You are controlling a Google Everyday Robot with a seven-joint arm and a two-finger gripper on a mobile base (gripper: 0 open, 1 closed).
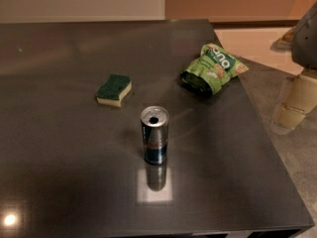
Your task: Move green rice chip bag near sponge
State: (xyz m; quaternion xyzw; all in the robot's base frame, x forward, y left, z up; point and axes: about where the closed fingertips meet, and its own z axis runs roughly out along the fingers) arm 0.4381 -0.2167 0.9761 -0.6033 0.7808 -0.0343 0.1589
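Note:
The green rice chip bag lies crumpled on the dark table, near its right edge toward the back. The sponge, dark green on top and pale yellow below, lies to the left of the bag, with bare table between them. My gripper hangs at the right edge of the view, beyond the table's right edge and to the right of the bag. It touches nothing and holds nothing that I can see.
A blue-and-silver drink can stands upright in the middle of the table, in front of the bag and the sponge. The table's right edge runs diagonally past the bag; grey floor lies beyond it.

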